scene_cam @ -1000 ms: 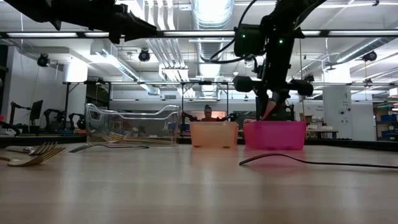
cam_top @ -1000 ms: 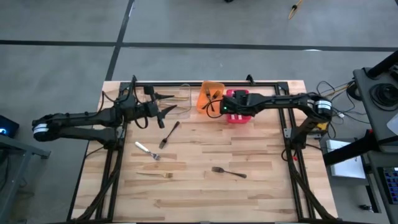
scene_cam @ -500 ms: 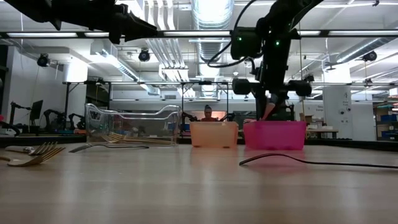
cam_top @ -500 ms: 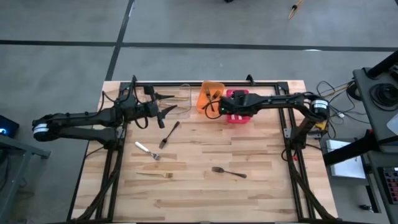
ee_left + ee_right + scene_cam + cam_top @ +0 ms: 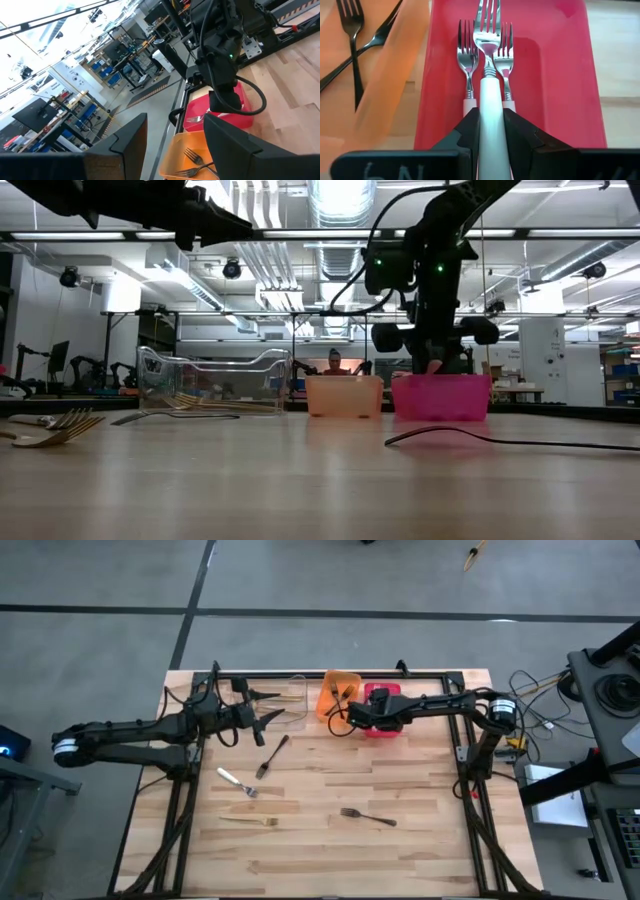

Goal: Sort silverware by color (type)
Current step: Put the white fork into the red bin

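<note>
- The right gripper (image 5: pixel 490 131) hangs over the red bin (image 5: pixel 570 75) at the far side of the bench (image 5: pixel 420 850). Its jaws are pinched on the pale handle of a silver fork (image 5: pixel 489 60), tines pointing forward along the bin's length.
- Two matching silver forks (image 5: pixel 466 55) already lie side by side on the bin floor. The held one is lined up between and above them, presumably so it drops in parallel with its own kind.
- Next door, the orange bin (image 5: pixel 395 65) holds two black forks (image 5: pixel 355 45) crossed over each other, so each bin seems to take one finish.
- The clear bin (image 5: pixel 210 380) at the far left has gold pieces lying in it, as far as the low view lets me judge.
- The left gripper (image 5: pixel 268 712) waits near the clear bin with its jaws parted and nothing between them.
- Still loose on the bench: a dark fork (image 5: pixel 271 755), a silver fork with a pale handle (image 5: pixel 236 781), a gold fork (image 5: pixel 250 821) and another dark fork (image 5: pixel 367 816), all well apart from the bins except one dark fork close to the clear bin.
</note>
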Available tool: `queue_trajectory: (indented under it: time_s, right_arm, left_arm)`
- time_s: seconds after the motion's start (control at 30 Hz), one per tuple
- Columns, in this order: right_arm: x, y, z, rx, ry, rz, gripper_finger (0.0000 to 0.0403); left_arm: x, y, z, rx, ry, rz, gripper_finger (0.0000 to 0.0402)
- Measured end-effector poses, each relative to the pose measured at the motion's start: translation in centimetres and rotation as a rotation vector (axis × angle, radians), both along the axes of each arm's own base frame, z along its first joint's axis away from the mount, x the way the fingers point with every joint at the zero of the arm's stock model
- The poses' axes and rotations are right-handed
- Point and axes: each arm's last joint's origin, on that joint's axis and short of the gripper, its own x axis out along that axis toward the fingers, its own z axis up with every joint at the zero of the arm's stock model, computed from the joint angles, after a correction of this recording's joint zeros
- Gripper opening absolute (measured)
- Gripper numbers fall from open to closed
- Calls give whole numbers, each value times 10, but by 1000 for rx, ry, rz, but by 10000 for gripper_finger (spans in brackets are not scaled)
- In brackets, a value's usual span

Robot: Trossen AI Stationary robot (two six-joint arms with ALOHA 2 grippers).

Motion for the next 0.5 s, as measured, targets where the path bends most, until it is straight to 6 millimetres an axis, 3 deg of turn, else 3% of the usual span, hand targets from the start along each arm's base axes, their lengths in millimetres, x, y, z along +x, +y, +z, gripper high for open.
queue_trajectory:
  time_s: [0.5]
  right_arm:
    - [6,7,-12,-39,37,10,58]
  left_arm:
    - [0,0,0,0,0,0,177]
